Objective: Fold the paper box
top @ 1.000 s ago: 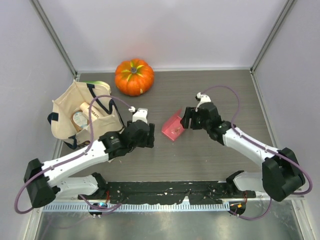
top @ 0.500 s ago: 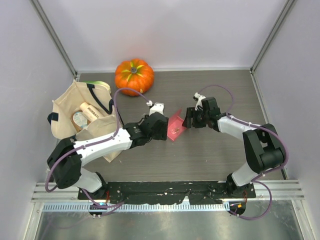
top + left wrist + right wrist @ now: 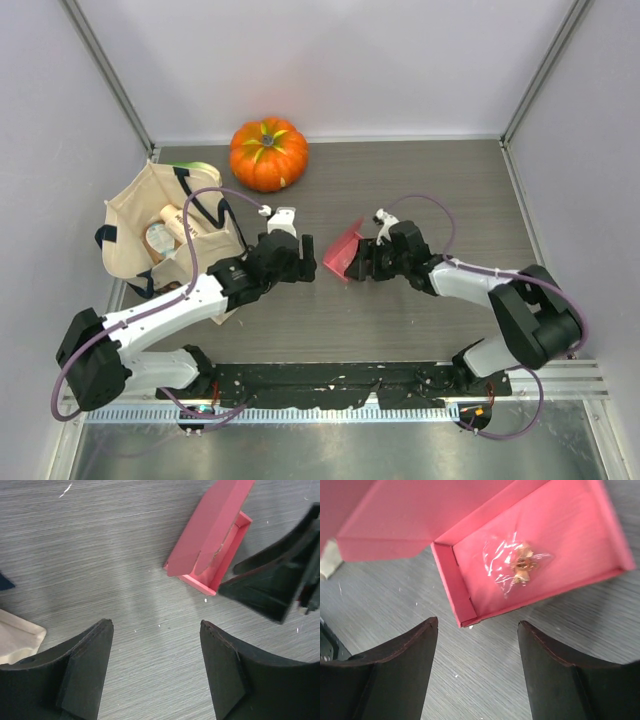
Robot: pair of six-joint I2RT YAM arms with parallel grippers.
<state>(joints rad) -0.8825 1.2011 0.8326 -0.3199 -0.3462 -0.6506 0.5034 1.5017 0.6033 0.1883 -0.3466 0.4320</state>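
The paper box (image 3: pixel 343 250) is pink-red and lies on the table's middle, between the two grippers. Its tray is formed and its lid flap stands up, open. In the right wrist view the tray (image 3: pixel 555 535) holds a small clear packet (image 3: pixel 517 565), with the lid flap (image 3: pixel 420 515) at upper left. In the left wrist view the box (image 3: pixel 215 540) lies ahead and to the right. My left gripper (image 3: pixel 300 262) (image 3: pixel 155 625) is open and empty, just left of the box. My right gripper (image 3: pixel 362 264) (image 3: pixel 477 625) is open and empty, with the tray's near corner just ahead of its fingertips.
An orange pumpkin (image 3: pixel 268 153) sits at the back. A beige tote bag (image 3: pixel 165 235) with items inside lies at the left, beside the left arm. Grey walls close in both sides and the back.
My left gripper has drawn back to the left, away from the box it had reached half a second ago. My right gripper has shifted nearer and left, round the box's near corner.
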